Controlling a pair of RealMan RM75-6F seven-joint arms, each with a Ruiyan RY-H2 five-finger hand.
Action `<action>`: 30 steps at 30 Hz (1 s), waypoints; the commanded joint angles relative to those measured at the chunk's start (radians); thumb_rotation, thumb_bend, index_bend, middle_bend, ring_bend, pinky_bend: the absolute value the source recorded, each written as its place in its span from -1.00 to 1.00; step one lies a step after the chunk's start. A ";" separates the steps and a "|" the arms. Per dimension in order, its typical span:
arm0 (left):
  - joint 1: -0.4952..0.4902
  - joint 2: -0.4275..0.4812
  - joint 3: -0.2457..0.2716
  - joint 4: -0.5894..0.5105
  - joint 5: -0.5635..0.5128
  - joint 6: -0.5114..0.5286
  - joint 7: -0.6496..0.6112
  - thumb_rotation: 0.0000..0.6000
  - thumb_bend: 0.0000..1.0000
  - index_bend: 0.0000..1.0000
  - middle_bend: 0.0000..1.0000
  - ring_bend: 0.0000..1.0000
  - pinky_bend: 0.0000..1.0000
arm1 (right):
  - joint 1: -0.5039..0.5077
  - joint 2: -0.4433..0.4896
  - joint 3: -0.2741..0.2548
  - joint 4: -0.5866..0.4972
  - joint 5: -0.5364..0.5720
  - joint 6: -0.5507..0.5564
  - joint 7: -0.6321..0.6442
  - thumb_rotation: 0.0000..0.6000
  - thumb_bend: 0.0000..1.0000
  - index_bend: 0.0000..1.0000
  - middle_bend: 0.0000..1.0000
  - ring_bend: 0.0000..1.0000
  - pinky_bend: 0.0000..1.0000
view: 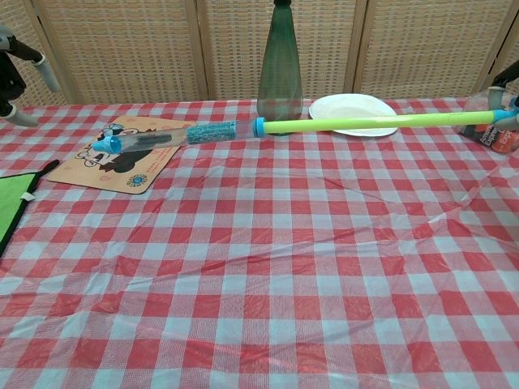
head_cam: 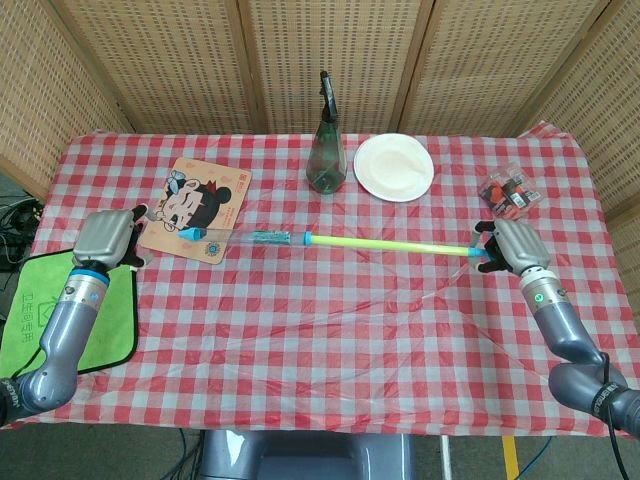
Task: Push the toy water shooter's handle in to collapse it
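Observation:
The toy water shooter point(head_cam: 262, 238) point(view: 203, 132) is held in the air across the table, its clear barrel with a blue tip on the left and its long yellow-green handle rod point(head_cam: 385, 244) point(view: 373, 122) drawn out to the right. My right hand point(head_cam: 510, 247) point(view: 501, 105) grips the blue end of the rod and holds it a little above the cloth. My left hand point(head_cam: 108, 236) point(view: 15, 66) hovers just left of the barrel's tip, fingers apart, holding nothing.
A cartoon mat point(head_cam: 196, 206) lies under the barrel's tip. A green bottle point(head_cam: 326, 155) and a white plate point(head_cam: 393, 166) stand behind the rod. A small packet point(head_cam: 510, 194) lies behind my right hand, and a green cloth point(head_cam: 35, 315) covers the near left corner.

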 commanded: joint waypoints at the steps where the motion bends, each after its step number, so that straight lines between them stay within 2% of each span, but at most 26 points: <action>1: -0.064 -0.008 0.014 0.056 -0.077 -0.056 0.030 1.00 -0.54 -0.36 0.57 0.33 0.09 | -0.001 0.008 -0.003 -0.003 -0.008 -0.002 0.009 1.00 -0.02 0.70 1.00 0.99 0.33; 7: -0.122 -0.018 0.034 0.103 -0.143 -0.105 0.030 1.00 -0.54 -0.37 0.56 0.33 0.09 | -0.002 0.018 -0.005 -0.007 -0.015 -0.010 0.036 1.00 -0.02 0.70 1.00 0.99 0.33; 12: -0.170 -0.032 0.074 0.147 -0.177 -0.138 0.050 1.00 -0.54 -0.38 0.55 0.33 0.09 | -0.003 0.028 -0.009 -0.011 -0.024 -0.014 0.051 1.00 -0.02 0.70 1.00 0.99 0.33; 30: -0.273 -0.105 0.157 0.260 -0.208 -0.174 0.063 1.00 -0.54 -0.31 0.56 0.33 0.09 | 0.000 0.045 -0.022 -0.013 -0.051 -0.030 0.089 1.00 -0.02 0.70 1.00 0.99 0.33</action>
